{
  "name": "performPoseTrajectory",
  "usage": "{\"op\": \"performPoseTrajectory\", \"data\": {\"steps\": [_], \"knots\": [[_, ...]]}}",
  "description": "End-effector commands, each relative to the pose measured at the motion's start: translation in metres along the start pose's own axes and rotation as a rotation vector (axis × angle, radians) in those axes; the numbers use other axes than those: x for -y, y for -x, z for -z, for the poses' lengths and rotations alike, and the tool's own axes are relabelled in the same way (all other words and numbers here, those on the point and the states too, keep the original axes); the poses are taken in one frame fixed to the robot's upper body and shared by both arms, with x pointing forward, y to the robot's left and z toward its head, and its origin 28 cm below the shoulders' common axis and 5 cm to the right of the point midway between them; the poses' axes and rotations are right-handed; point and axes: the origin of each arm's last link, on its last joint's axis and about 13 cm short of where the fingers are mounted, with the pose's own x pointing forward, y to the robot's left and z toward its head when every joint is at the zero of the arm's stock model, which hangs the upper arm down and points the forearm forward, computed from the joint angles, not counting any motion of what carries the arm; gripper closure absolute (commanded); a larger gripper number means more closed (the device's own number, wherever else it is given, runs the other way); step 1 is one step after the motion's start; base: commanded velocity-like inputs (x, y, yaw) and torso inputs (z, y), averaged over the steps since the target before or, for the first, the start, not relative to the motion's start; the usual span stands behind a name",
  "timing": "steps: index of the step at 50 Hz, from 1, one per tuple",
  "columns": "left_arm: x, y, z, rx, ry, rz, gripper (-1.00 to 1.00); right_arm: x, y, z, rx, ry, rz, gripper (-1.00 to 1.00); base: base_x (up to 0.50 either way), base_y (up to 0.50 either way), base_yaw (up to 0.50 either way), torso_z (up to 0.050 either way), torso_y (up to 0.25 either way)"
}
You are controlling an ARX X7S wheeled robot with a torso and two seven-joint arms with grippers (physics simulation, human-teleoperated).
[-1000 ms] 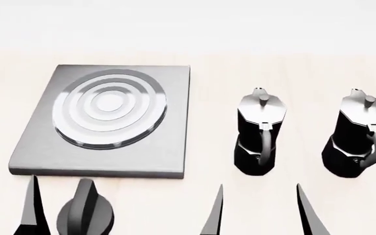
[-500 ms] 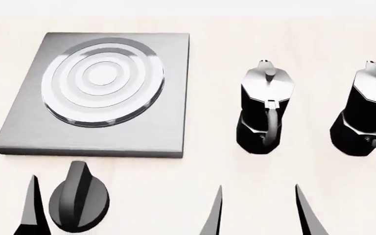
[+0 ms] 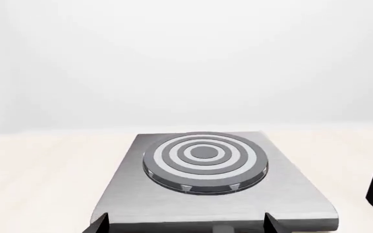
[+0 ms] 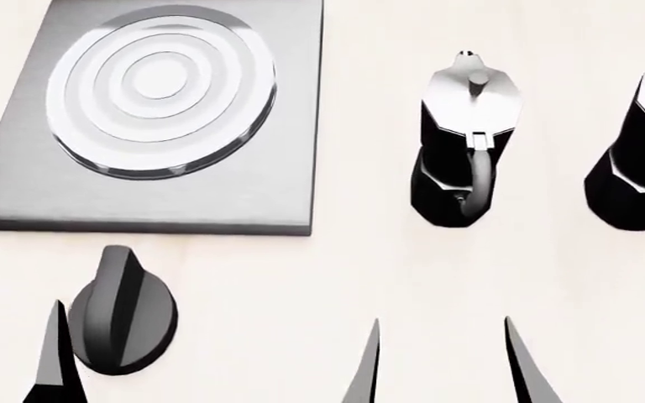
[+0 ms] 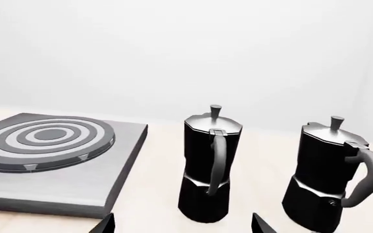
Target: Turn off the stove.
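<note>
From the left wrist view we look along the pale table (image 3: 37, 160) at the stove (image 3: 212, 194), whose grey plate fills the middle and carries the ringed burner (image 3: 205, 159). Two dark fingertips (image 3: 99, 224) of our left gripper (image 3: 185, 225) frame the plate's near edge with a wide gap between them and nothing in it. Only the top of the knob shows here, at the bottom edge, probably because the rest lies below the camera's sight.

In the head view the stove (image 4: 154, 189) sits toward the far left corner of the table (image 4: 334, 269), and its black ridged knob (image 4: 123, 311) lies apart from the plate, just off its near edge, handy to reach. One left finger (image 4: 56, 361) stands close beside the knob without touching it, the arm held low and level. The right gripper (image 4: 440, 365) hangs spread and empty near the front edge.

The right wrist view faces two moka pots (image 5: 207, 165), upright beside the stove (image 5: 50, 160), both well clear of the knob, so we judge they need not be disturbed.
</note>
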Motion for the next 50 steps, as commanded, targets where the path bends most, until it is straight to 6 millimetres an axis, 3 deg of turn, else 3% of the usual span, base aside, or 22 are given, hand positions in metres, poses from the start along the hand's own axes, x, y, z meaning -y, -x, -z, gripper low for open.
{"op": "performPoseTrajectory", "data": {"steps": [1, 22, 50], "knots": [[0.0, 0.0, 0.0, 0.0, 0.0, -0.001, -1.0, 0.0, 0.0, 0.0, 0.0, 0.0, -0.002, -1.0, 0.0, 0.0, 0.0, 0.0, -0.133], [0.0, 0.001, -0.002, 0.009, 0.001, -0.004, -1.0, 0.0, 0.0, 0.0, 0.0, -0.002, -0.007, -1.0, 0.0, 0.0, 0.0, 0.0, -0.032], [0.011, 0.003, -0.037, 0.096, 0.074, 0.129, -1.0, 0.0, 0.0, 0.001, -0.004, -0.002, -0.01, -1.0, 0.0, 0.0, 0.0, 0.0, 0.0]]}}
